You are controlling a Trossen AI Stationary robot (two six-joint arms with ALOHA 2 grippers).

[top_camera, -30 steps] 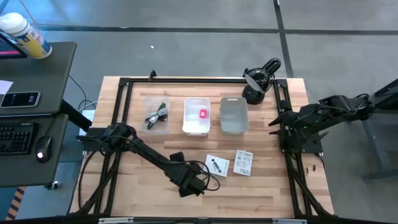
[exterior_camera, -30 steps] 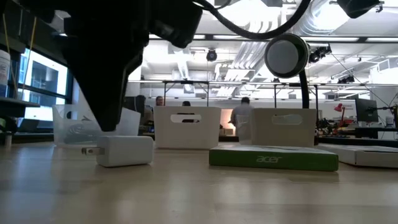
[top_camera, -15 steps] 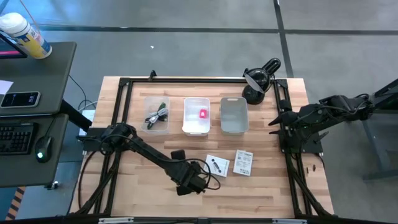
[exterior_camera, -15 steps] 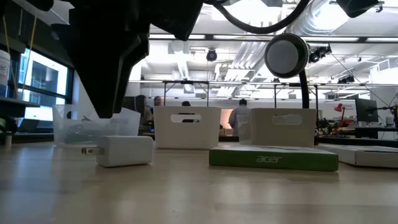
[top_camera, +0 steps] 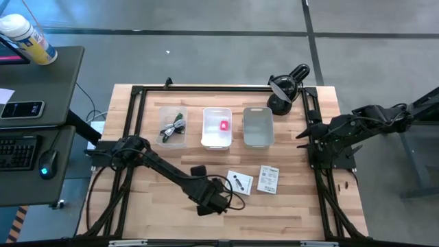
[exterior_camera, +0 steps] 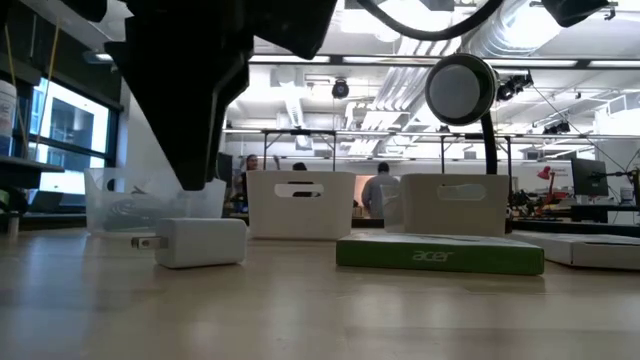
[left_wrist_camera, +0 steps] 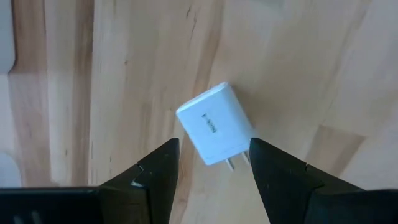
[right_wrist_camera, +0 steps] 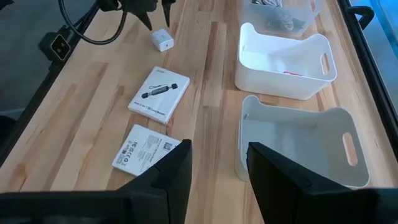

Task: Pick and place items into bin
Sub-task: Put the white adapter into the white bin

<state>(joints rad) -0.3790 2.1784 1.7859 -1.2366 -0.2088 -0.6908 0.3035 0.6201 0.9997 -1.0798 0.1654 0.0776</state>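
Observation:
The small white cube, a plug-in charger [left_wrist_camera: 216, 131], lies on its side on the wooden table near the front; it also shows in the low view [exterior_camera: 200, 242]. My left gripper [left_wrist_camera: 213, 146] hangs open right above it, one finger on either side, clear of it in the low view [exterior_camera: 200, 170]. In the high view the gripper [top_camera: 211, 197] hides the cube. Two white printed packets [top_camera: 239, 182] [top_camera: 269, 180] lie flat to its right. The clear bin [top_camera: 173, 126] holds the black cable and green pen. The white bin [top_camera: 217, 128] holds the pink piece. My right gripper [right_wrist_camera: 217, 155] waits open at the table's right side [top_camera: 306, 135].
A third, pale bin [top_camera: 258, 127] stands right of the white one. A black desk lamp [top_camera: 287, 86] stands at the far right corner. A black frame [top_camera: 206, 88] runs round the table. Bare wood lies between the bins and the packets.
My left gripper has risen a little above the white cube and drifted slightly toward the table's right edge. The cube has stayed where it was.

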